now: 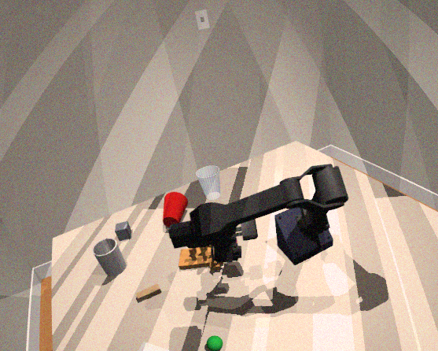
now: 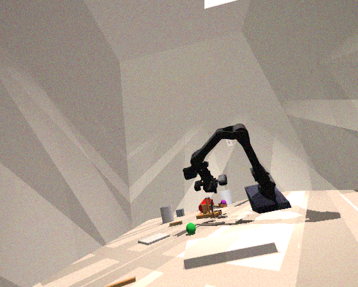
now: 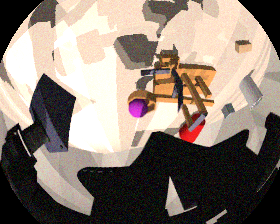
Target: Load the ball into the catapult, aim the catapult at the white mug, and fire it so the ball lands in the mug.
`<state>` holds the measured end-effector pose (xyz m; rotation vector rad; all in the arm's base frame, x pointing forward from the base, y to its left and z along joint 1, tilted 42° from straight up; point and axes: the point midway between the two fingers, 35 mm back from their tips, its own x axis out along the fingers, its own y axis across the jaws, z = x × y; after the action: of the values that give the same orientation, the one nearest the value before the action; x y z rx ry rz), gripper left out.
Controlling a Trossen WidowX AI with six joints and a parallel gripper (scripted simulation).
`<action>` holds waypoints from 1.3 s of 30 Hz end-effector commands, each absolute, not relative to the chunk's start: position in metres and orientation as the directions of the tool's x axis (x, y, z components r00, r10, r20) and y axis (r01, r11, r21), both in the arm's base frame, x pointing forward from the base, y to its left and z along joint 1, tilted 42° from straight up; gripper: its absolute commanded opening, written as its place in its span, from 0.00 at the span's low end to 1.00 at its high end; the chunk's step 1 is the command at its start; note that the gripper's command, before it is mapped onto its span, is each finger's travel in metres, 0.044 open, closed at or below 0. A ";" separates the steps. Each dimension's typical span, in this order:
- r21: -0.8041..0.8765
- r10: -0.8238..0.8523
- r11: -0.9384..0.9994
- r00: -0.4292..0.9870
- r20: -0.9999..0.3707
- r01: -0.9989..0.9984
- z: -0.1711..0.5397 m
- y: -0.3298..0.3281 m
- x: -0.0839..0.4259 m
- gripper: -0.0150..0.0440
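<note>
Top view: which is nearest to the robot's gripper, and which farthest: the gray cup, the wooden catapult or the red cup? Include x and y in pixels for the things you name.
1. Catapult [image 1: 186, 260] [image 2: 202, 216] [image 3: 205, 74]: just left of it in the picture, partly hidden.
2. Red cup [image 1: 174, 206] [image 2: 201, 206] [image 3: 189, 133]: up and to the left.
3. Gray cup [image 1: 112, 260] [image 2: 167, 215] [image 3: 251, 91]: farther out, left side.

The catapult [image 1: 195, 258] [image 2: 209, 215] [image 3: 197, 75] has 2 obstacles near it: red cup [image 1: 174, 208] [image 2: 204, 203] [image 3: 190, 131], wooden block [image 1: 149, 293] [image 2: 176, 223] [image 3: 243, 46]; my gripper above.
</note>
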<state>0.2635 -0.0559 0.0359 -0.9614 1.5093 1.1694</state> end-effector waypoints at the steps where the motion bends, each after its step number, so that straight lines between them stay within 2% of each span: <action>1: 0.218 -0.026 0.232 -0.230 -0.973 -0.948 0.031 -0.052 0.263 0.25; 39: 0.218 -0.023 0.231 -0.230 -0.973 -0.948 -0.016 -0.010 0.263 0.25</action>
<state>0.2653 -0.0126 -0.0123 -0.9622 1.5081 1.1713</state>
